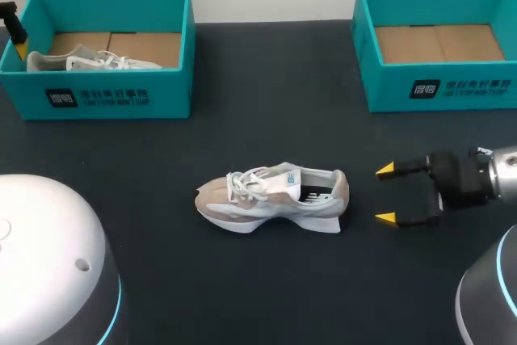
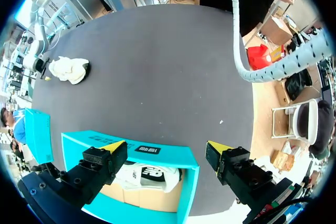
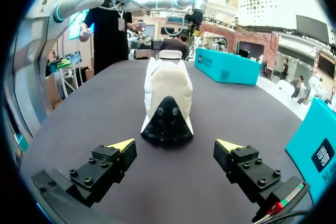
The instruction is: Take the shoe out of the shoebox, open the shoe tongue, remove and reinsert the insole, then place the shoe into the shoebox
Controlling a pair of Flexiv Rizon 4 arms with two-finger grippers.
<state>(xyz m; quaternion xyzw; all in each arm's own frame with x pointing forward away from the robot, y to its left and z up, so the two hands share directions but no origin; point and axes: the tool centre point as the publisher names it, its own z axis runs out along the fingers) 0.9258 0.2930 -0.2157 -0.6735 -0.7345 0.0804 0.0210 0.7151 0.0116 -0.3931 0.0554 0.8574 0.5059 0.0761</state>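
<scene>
Shoe (image 1: 271, 198) at the table's (image 1: 242, 62) middle, heel facing the right gripper (image 1: 386, 195), whose open jaws seem lined up to grasp it. The left gripper (image 2: 165, 147) hovers open over the far-left box (image 1: 121, 98).

There's the right gripper (image 1: 386, 195): black blocky fingers (image 3: 105, 169) studded with round screws, bright yellow tips, silver wrist (image 1: 505, 171) behind. White domed arm housings (image 1: 48, 256), blue light rings, lower corners.

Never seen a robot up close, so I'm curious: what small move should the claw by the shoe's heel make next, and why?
Probably ease the right gripper forward until its open fingers straddle the heel of the shoe. The shoe sits on the table with its heel toward the gripper, a gap between them, and nothing holding it.
</scene>
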